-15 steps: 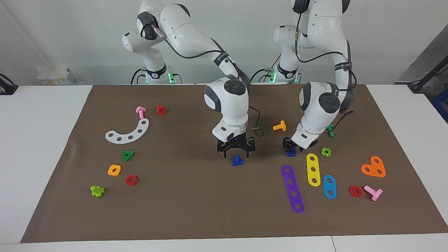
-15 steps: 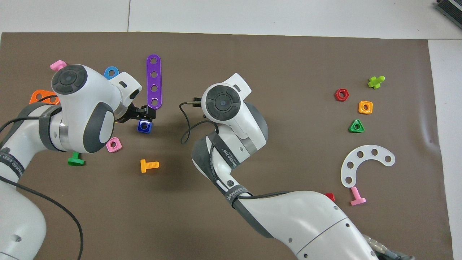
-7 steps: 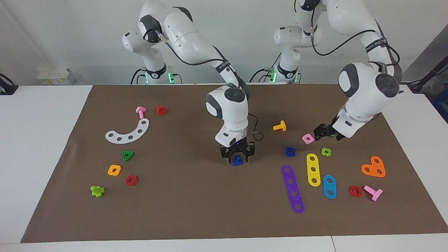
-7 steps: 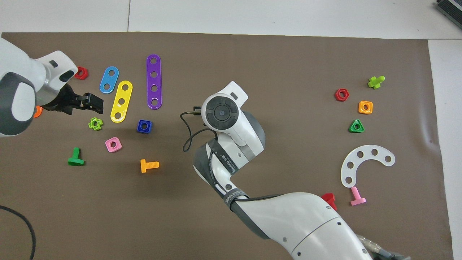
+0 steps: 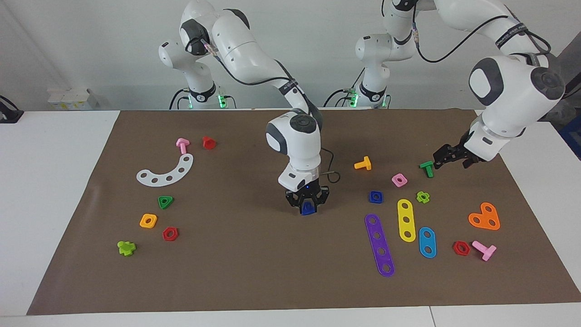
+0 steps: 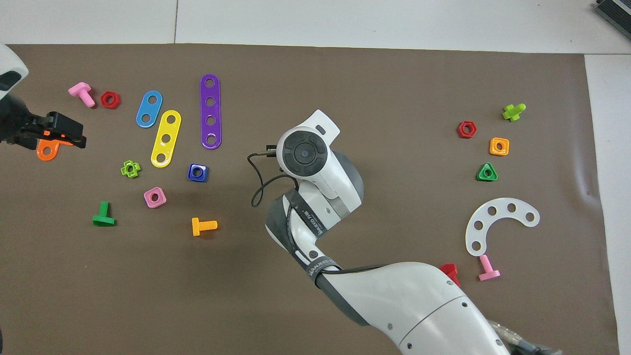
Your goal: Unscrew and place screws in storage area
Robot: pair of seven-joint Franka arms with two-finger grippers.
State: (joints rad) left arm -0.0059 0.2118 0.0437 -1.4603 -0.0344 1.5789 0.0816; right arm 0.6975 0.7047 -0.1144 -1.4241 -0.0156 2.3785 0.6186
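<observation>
The right pincer (image 5: pixel 308 208), down at mid-sheet on the bench (image 5: pixel 54 190), is closing on the dark-blue triangular-headed screw (image 5: pixel 308 209), which sits on the brown paper (image 5: pixel 254 268) between its fingertips. The step in hand looks like the pick-up; next, a clean lift and carry to open paper. Only the screw's small blue head shows, glossy plastic. The left pincer (image 5: pixel 445 156), spread and holding nothing, hangs over the left arm's end of the sheet near a green bolt (image 5: pixel 426 168).
</observation>
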